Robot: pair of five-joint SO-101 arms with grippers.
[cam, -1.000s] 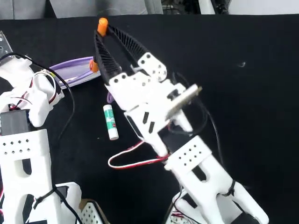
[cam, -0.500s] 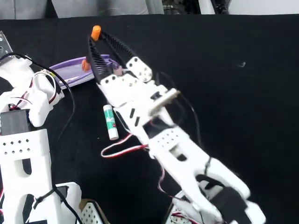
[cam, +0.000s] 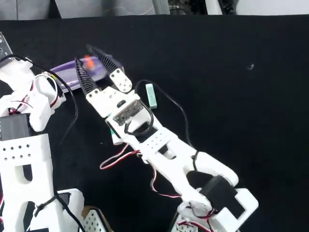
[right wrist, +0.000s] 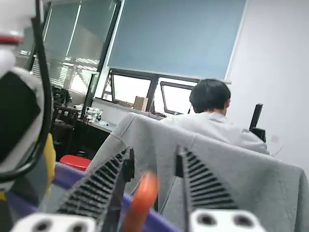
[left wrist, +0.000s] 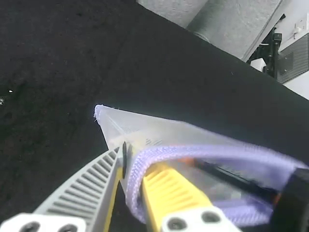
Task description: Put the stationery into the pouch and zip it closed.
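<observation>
The clear pouch [cam: 67, 72] with a purple zip rim lies at the far left of the black table. My left gripper [left wrist: 133, 162] is shut on its rim [left wrist: 203, 154], one finger on each side. My right gripper [cam: 86, 57] hangs over the pouch mouth, its black fingers spread open. An orange pen [cam: 88, 61] shows blurred and loose between them, also as the orange pen [right wrist: 140, 203] in the right wrist view under the right gripper [right wrist: 154, 152]. A white glue stick [cam: 116, 139] lies half hidden under the right arm. A pale green eraser [cam: 151, 95] lies beside that arm.
The left arm [cam: 26, 104] stands at the left edge with cables around it. The right arm's base [cam: 217, 198] sits at the front, with a red and white cable [cam: 116, 157] looping on the table. The table's right half is bare black cloth.
My right arm swung left and down over the pouch with the orange pen. Its fingers spread and the pen came loose. The green eraser came out from under the arm.
</observation>
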